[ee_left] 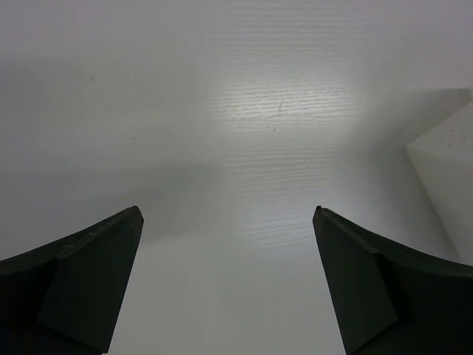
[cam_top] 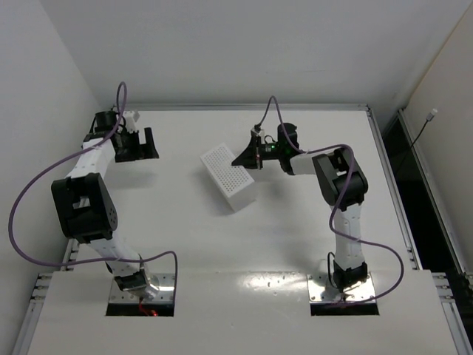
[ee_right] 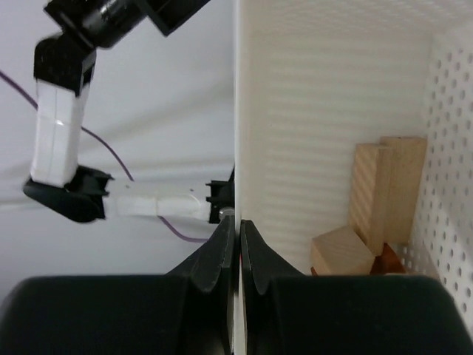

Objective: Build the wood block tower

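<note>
The wood blocks lie inside the white perforated tray: pale tan planks, a tan cube and a bit of a reddish-brown piece. My right gripper is shut on the tray's thin side wall. In the top view the tray sits tipped near the table's middle, with the right gripper at its far right edge. No blocks show there. My left gripper is open and empty at the far left. It hangs over bare table.
A corner of the tray shows at the right edge of the left wrist view. The left arm shows beyond the tray in the right wrist view. Walls bound the table at the back and both sides.
</note>
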Action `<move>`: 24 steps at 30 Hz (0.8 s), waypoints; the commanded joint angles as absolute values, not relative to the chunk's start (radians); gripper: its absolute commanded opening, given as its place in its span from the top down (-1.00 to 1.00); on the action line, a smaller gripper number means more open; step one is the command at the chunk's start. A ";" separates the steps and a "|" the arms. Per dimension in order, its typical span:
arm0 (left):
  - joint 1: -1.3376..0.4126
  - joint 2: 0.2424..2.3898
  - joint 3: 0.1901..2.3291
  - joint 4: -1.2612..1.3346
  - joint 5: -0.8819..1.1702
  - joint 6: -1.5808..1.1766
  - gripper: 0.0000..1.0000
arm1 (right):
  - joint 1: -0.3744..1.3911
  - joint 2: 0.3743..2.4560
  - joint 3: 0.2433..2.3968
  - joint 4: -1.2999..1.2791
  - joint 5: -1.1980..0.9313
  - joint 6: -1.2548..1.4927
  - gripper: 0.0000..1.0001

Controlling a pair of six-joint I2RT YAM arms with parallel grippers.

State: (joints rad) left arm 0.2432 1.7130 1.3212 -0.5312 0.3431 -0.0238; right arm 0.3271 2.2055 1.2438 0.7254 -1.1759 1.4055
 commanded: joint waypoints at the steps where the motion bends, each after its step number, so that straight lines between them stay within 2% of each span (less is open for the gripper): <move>1: 0.255 1.690 1.358 -0.563 0.334 0.026 -1.00 | 0.373 2.187 1.253 0.854 -1.120 1.625 1.00; 11: 0.255 1.690 1.339 -0.626 0.322 0.069 -1.00 | 0.449 2.218 1.359 1.055 -0.971 1.865 1.00; 18: 0.255 1.690 1.330 -0.637 0.311 0.080 -1.00 | 0.431 2.264 1.249 1.123 -0.962 1.931 1.00; 19: 0.255 1.690 1.330 -0.637 0.311 0.089 -1.00 | 0.431 2.264 1.227 1.061 -0.972 1.945 1.00; 24: 0.255 1.701 1.330 -0.647 0.302 0.098 -1.00 | 0.463 2.243 1.201 1.192 -0.941 2.080 1.00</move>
